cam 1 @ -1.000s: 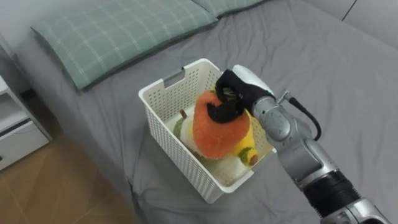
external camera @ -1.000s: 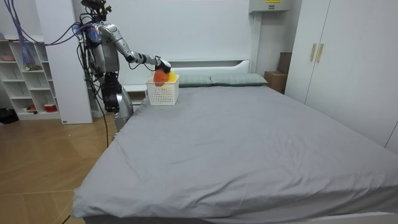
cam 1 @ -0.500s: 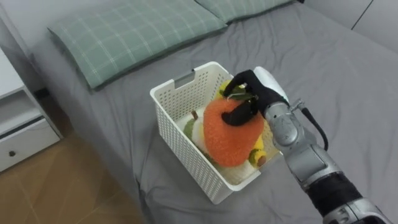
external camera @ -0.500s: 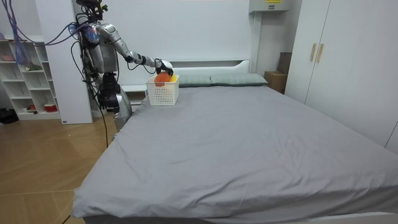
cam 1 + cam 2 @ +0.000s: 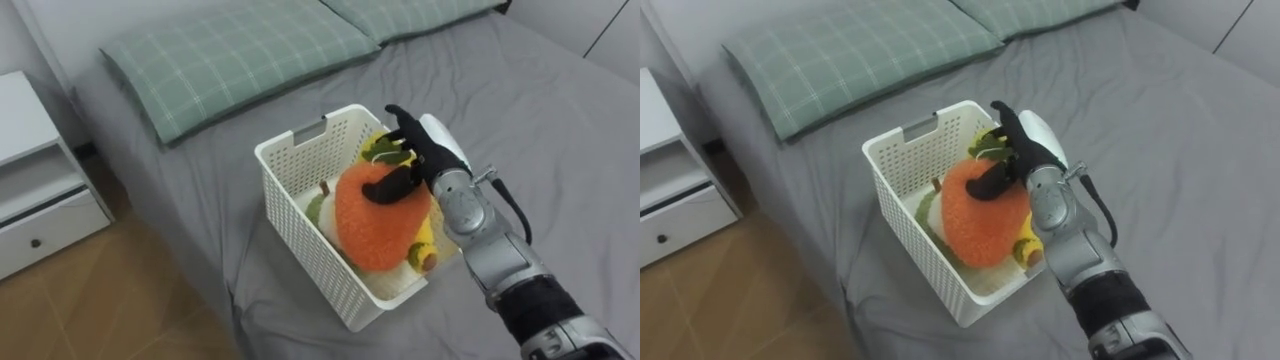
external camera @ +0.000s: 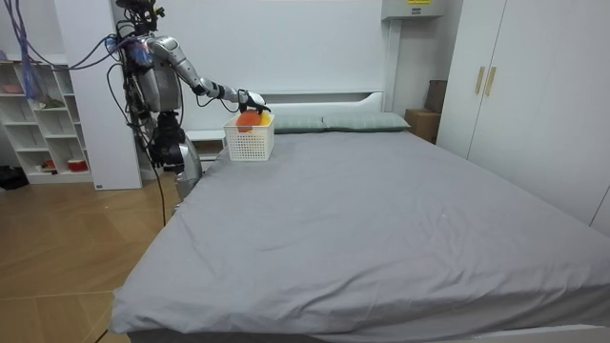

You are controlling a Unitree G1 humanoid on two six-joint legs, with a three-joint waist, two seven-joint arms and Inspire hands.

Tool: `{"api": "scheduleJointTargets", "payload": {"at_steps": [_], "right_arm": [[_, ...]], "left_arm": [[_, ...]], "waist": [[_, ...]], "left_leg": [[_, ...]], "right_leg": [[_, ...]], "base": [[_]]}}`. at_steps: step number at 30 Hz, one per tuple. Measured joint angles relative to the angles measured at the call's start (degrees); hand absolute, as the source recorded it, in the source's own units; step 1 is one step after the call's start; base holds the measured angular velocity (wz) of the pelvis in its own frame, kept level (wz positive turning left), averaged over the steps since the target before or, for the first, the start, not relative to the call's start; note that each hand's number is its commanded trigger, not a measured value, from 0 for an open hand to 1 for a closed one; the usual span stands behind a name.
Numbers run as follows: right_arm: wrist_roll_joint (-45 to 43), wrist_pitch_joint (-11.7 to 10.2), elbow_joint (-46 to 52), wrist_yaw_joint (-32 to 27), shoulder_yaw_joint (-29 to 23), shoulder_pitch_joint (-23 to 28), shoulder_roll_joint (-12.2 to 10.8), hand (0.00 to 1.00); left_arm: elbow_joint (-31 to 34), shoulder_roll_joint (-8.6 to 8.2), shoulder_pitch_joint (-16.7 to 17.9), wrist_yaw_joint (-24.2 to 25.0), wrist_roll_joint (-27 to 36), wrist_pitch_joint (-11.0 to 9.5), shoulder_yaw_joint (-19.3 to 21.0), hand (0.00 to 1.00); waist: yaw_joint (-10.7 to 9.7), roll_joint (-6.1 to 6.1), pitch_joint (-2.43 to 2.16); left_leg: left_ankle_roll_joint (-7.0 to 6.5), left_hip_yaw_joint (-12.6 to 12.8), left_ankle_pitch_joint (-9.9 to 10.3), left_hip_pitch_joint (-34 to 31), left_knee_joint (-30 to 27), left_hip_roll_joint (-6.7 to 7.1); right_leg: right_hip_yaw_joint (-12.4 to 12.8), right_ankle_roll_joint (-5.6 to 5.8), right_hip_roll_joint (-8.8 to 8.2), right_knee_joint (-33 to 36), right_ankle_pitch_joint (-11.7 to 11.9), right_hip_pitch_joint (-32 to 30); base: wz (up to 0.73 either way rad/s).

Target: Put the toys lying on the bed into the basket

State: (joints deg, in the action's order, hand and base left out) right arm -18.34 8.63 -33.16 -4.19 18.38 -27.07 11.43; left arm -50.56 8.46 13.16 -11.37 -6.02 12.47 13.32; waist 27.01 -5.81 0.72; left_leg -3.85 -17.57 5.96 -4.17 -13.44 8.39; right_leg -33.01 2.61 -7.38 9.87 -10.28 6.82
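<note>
Since the earlier picture the right robot hand (image 5: 425, 160) has loosened. Its fingers (image 5: 398, 120), then curled over the orange plush toy (image 5: 375, 225), now stand spread and lifted above it, and only the thumb lies across the toy's top. The slight shift of the whole scene is the camera's own.

The toy sits in the white basket (image 5: 300, 215), which stands on the grey bed (image 5: 560, 120) near the checked pillow (image 5: 230, 50). The toy's round body bulges above the rim. A yellow toy (image 5: 425, 240) is wedged against the basket's far right wall beside it, and a pale green one (image 5: 318, 210) is partly buried beneath.

The hand is open and holds nothing, so the release looks all but done.

The plush should be light, soft and easily squashed, and its fuzzy pile is unlikely to slip. If it needs settling deeper, a broad hold across the widest part of the body from above would suit, or a flat press on top. It will spring back rather than break.

In the room view the robot stands at the bed's head corner, with its arm reaching over the basket.
</note>
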Motion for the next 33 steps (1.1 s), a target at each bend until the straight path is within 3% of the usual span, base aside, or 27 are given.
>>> {"api": "scheduleJointTargets", "payload": {"at_steps": [6,13,18,21,31,33], "right_arm": [[0.1,0.0,0.2,0.0,0.0,0.0,0.0,0.00],[0.1,-0.4,3.3,0.2,-2.5,-0.6,0.6,0.00],[-0.7,-0.5,8.6,0.0,-5.0,-1.1,2.7,0.00],[-0.9,-0.5,11.2,-0.5,-6.8,-1.1,3.8,0.00],[-2.3,0.0,17.8,-1.3,-11.1,-0.8,6.6,0.00],[-1.8,0.1,20.7,-1.2,-11.8,0.0,7.3,0.00]], "left_arm": [[0.0,-0.02,-1.2,0.6,-0.1,0.0,0.0,0.00],[-0.7,-0.10,-1.6,0.8,-0.5,-0.2,0.1,0.00],[-0.7,-0.26,-1.9,0.7,-0.4,-0.5,0.0,0.00],[-0.8,-0.28,-2.1,0.7,-0.5,-0.5,0.0,0.00],[-1.1,-0.31,-5.0,0.9,-1.0,-1.7,0.0,0.00],[-1.2,-0.59,-5.1,0.9,-1.0,-1.7,0.0,0.00]], "waist": [[-0.2,-0.10,0.13],[-0.7,-0.46,-0.12],[-4.0,-0.25,0.01],[-5.3,-0.12,0.04],[-12.7,0.48,-0.14],[-13.1,0.75,-0.21]], "left_leg": [[-0.05,0.5,0.1,0.1,0.0,-0.13],[-0.38,3.4,0.2,0.0,0.5,-0.89],[-0.71,4.9,0.7,0.3,0.8,-1.23],[-0.79,7.2,0.8,1.3,1.9,-1.90],[-1.14,14.3,1.2,3.2,4.1,-3.64],[-1.17,15.7,1.8,4.0,4.2,-4.00]], "right_leg": [[0.7,-0.01,-0.04,-0.1,0.0,-0.5],[4.4,-0.16,0.45,1.0,0.2,-1.9],[6.4,-0.18,0.48,1.0,0.3,-2.3],[9.3,-0.33,0.67,1.0,0.6,-2.8],[16.2,-0.46,1.86,0.9,1.3,-4.9],[17.4,-0.46,2.15,0.9,1.3,-4.8]], "base": [[-0.04],[-0.20],[-0.15],[-0.46],[-0.38],[-0.42]]}}
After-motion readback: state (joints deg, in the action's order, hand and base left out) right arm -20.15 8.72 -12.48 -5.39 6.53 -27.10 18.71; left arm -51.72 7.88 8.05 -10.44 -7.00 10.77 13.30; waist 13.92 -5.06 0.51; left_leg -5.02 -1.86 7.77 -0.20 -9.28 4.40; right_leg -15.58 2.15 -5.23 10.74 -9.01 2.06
